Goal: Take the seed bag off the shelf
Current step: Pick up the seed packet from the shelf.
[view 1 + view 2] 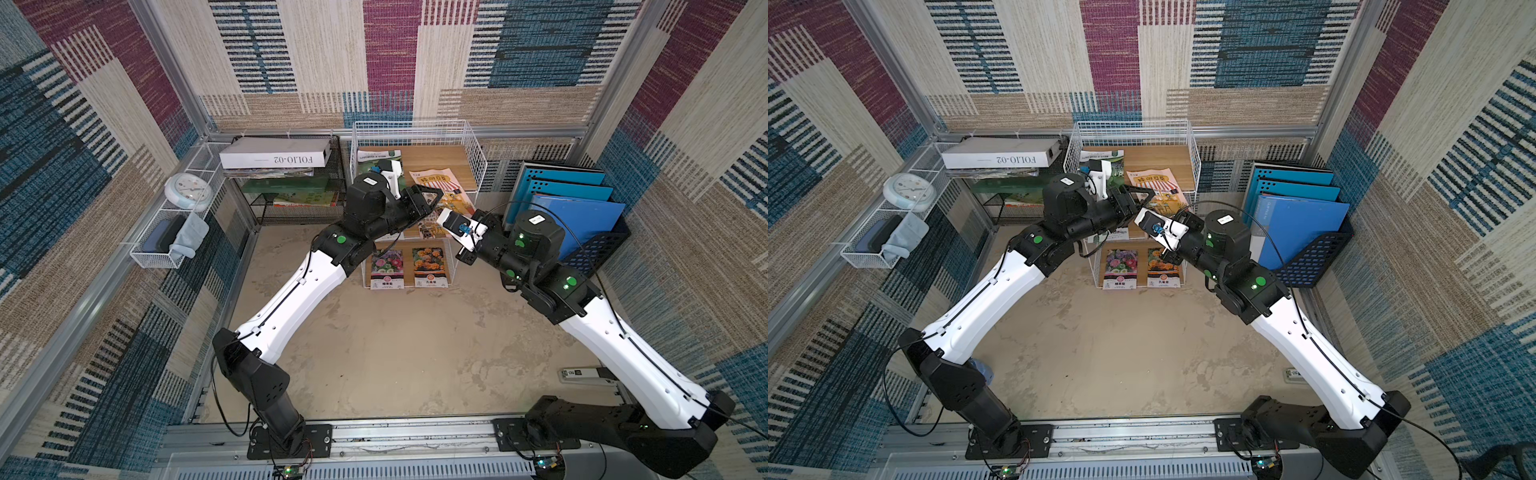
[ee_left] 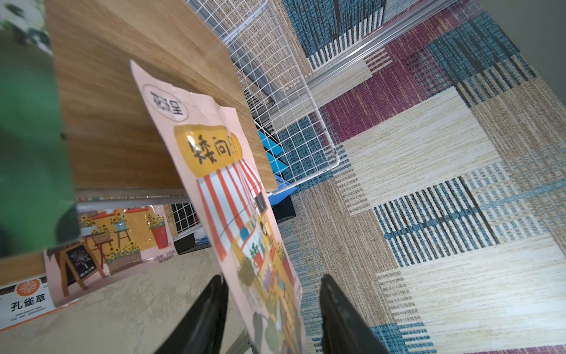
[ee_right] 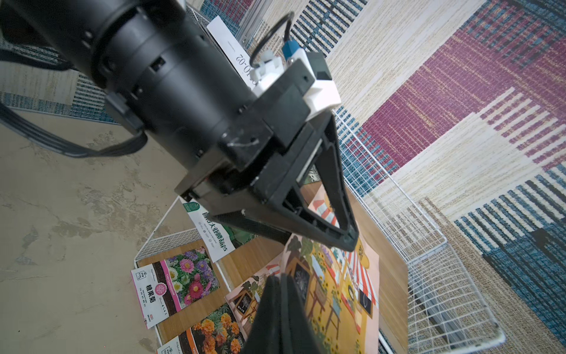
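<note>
**Item:** glossy pink seed bag printed with a red-striped awning. It lies on the top board of the white wire-grid 3-tier shelf, with its near end past the board's front edge and lifted clear of it.
**Boards:** light wood-grain, flat.
**Same board:** green seed packet.
**Lowest board:** 2 flat flower-print packets.
**Surface:** mottled beige tabletop, matt.
**Room:** walls of woven patchwork carpet in blue, maroon and cream, with aluminium frame rails.
**Left gripper**: black fingers apart, the bag's near end between them, a gap showing on both sides.
**Right gripper**: fingers pressed together, tip at the bag's edge. It pinches the bag.
</note>
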Controlling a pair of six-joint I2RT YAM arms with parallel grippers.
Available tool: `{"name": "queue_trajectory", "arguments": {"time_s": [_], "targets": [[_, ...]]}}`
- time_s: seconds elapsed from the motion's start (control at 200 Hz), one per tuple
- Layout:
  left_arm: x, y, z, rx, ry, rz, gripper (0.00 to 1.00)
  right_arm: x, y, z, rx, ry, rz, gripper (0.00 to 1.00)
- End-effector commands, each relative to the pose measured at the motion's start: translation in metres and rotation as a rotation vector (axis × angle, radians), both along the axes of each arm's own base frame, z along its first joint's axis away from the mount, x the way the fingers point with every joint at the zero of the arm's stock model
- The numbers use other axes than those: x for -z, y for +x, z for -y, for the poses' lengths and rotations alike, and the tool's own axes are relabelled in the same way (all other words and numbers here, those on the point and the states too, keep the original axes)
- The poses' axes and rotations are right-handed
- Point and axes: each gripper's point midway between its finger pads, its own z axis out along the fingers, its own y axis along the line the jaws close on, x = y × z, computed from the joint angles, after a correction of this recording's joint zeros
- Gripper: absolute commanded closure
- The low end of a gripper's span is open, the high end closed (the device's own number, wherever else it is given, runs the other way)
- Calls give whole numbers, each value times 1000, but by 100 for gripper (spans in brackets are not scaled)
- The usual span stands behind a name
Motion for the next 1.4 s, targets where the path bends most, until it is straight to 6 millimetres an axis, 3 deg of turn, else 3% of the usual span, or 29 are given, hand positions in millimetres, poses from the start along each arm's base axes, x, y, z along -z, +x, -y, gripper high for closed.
{"name": "queue_trajectory", "arguments": {"time_s": [0.0,0.311,0.606,0.756,0.796,0.846,0.972,1.052,1.217,1.392], "targets": [[-11,-1,2,10,-29,22,48,-8,-1,-1,-6,28,16,100],[-7,4,2,-3,-26,13,68,-6,-3,-1,-11,29,10,100],[-5,8,6,6,-32,-2,100,-3,-2,0,-4,27,10,100],[-3,7,8,17,-34,-9,100,-1,-1,4,16,33,0,100],[-3,7,8,20,-36,-9,100,0,-1,6,29,34,-4,84],[-2,6,9,25,-36,-10,100,2,-1,10,47,41,-14,49],[1,4,9,32,-34,-7,100,2,-4,29,122,93,-47,21],[3,3,8,30,-28,-2,100,4,-7,47,203,146,-103,16],[10,0,8,37,-16,7,100,15,-25,80,304,253,-214,15],[13,-29,19,100,15,40,100,19,-25,105,440,332,-287,16]]}}
